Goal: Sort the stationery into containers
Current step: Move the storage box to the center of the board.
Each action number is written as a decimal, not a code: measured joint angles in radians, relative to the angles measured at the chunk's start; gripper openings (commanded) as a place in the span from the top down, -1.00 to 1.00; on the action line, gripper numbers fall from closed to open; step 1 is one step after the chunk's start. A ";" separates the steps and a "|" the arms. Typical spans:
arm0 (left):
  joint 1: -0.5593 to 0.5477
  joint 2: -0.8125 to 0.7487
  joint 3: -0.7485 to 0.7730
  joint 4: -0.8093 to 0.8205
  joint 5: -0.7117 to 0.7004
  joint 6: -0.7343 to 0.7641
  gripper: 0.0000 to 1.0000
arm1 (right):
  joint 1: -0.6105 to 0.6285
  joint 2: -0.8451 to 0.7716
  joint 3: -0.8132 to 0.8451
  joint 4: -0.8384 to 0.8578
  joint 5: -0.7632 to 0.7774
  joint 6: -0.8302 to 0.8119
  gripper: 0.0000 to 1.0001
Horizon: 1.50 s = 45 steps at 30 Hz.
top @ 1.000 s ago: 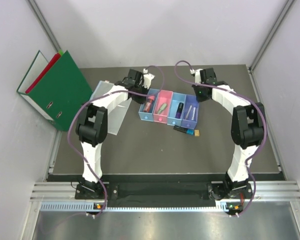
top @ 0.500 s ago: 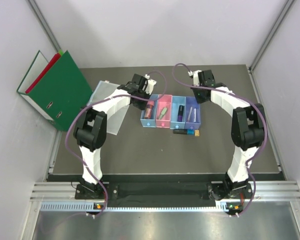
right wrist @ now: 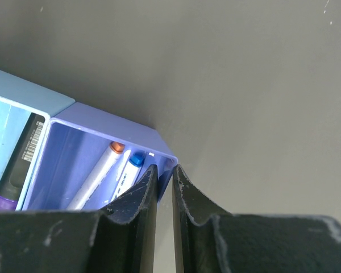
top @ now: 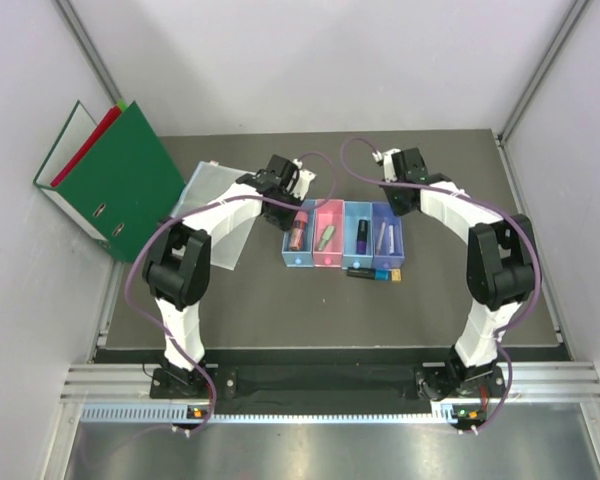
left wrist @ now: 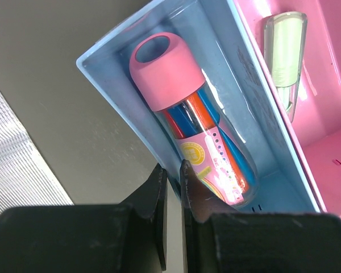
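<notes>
The four joined bins (top: 342, 262) stand mid-table. The light blue bin (left wrist: 111, 91) holds the pink-capped tube of coloured pens (left wrist: 187, 119). The pink bin (left wrist: 329, 131) holds the green highlighter (left wrist: 284, 54). The blue bin (right wrist: 8, 111) holds a dark pen (right wrist: 17, 170). The purple bin (right wrist: 102, 122) holds two white markers (right wrist: 96, 170). My left gripper (left wrist: 171, 173) is shut on the light blue bin's left side wall. My right gripper (right wrist: 165, 175) is shut on the purple bin's far corner wall. A black marker (top: 365, 272) and a tiny tan block (top: 397, 274) lie on the table against the bins' near side.
Green and red ring binders (top: 115, 175) lean at the far left. A clear plastic sleeve (top: 215, 215) lies left of the bins under my left arm. The walls close in on both sides.
The row of bins has slid toward the near edge, up to the black marker. Both grippers moved with it, still clamped on its outer side walls.
</notes>
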<state>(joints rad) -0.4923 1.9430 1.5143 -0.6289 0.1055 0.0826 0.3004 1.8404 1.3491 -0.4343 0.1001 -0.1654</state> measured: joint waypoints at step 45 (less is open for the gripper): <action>0.020 0.055 0.070 0.004 -0.070 0.031 0.79 | 0.029 0.126 0.179 -0.061 0.064 -0.019 0.85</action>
<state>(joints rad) -0.4721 1.9984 1.5845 -0.6247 0.0353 0.1135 0.3298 1.9667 1.5280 -0.4953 0.1642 -0.1844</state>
